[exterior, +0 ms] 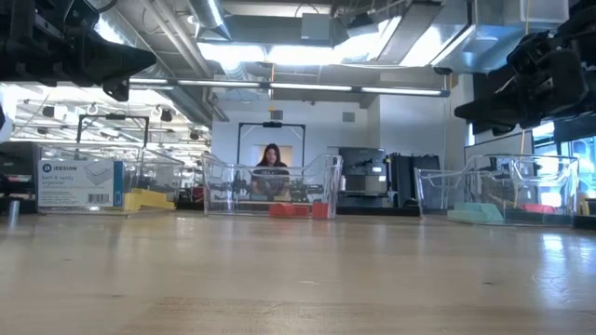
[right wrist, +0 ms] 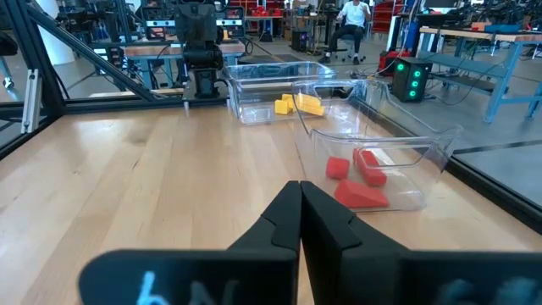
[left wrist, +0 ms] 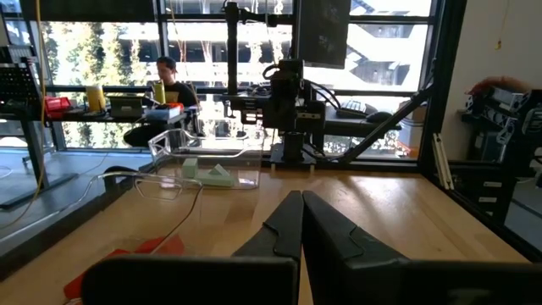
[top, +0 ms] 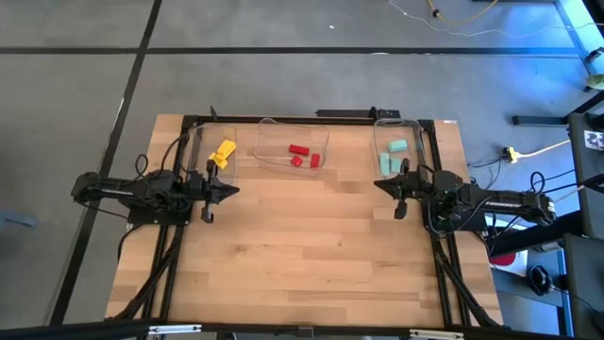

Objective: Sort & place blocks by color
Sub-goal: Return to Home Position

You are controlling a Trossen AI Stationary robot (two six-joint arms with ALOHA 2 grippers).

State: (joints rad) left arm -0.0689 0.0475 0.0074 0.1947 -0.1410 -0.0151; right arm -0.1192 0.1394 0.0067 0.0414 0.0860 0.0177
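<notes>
The yellow blocks lie in the clear bin at the far left. The red blocks lie in the middle clear bin. The light teal blocks lie in the clear bin at the far right. My left gripper is shut and empty, above the table in front of the yellow bin. My right gripper is shut and empty, above the table in front of the teal bin. The red blocks and the yellow blocks also show in the right wrist view, the teal blocks in the left wrist view.
The three bins stand in a row along the table's far edge. The wooden tabletop between the arms and toward the near edge is bare. A person sits in the room beyond the table.
</notes>
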